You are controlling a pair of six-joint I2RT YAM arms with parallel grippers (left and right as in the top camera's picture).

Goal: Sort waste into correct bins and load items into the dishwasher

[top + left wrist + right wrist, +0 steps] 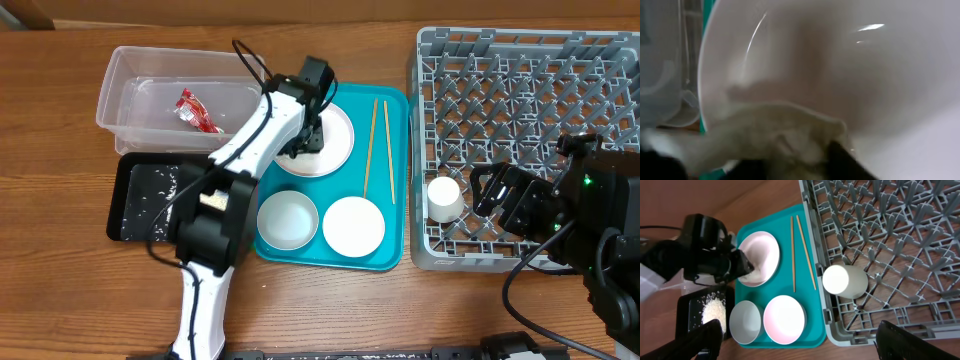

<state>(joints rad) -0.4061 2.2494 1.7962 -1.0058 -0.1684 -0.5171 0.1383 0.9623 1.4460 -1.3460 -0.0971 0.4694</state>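
You're working on a brown wooden table [60, 290]. Four things sit directly on it: a clear tub [120, 95] at the upper left, a black tray [125, 200] just below that, a teal tray [398, 235] in the centre, and a grey dish rack [520, 80] at the right.

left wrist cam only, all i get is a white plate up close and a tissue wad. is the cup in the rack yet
Observer: Yes. The small white cup sits inside the grey rack, by the edge nearest the teal tray.
Operator: where's the red wrapper
Observer: The red wrapper lies in the clear tub.
Operator: chopsticks loaded?
Observer: No. The chopsticks lie on the teal tray, along its side nearest the rack.
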